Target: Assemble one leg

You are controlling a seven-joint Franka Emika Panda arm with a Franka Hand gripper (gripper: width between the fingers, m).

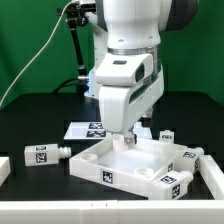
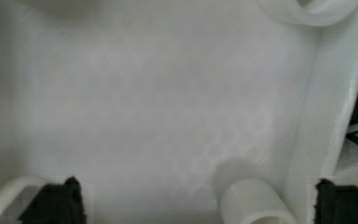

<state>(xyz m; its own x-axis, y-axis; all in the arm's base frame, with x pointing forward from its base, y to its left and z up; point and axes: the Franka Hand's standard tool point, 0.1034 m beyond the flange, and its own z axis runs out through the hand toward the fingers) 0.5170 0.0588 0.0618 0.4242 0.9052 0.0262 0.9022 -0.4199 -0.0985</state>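
A corner socket stands upright as a short white stub on the far part of the panel, right below the jaws. In the wrist view it is a rounded white post on the panel floor, between the two black fingertips. It is nearer one fingertip than the other and appears to touch neither. The jaws are spread wide and released, with nothing held.

The panel is a flat white tray with raised rims, lying on the black desk, with square tags on its near side. The wrist view also shows a round white ring on the panel, cut off by the frame.

A loose leg lies on its side on the desk at the exterior view's left, apart from the panel, its tag facing the camera. Two tagged legs sit just beside the panel at the exterior view's right. The marker board lies flat behind the panel. The arm rises over the panel's far edge.
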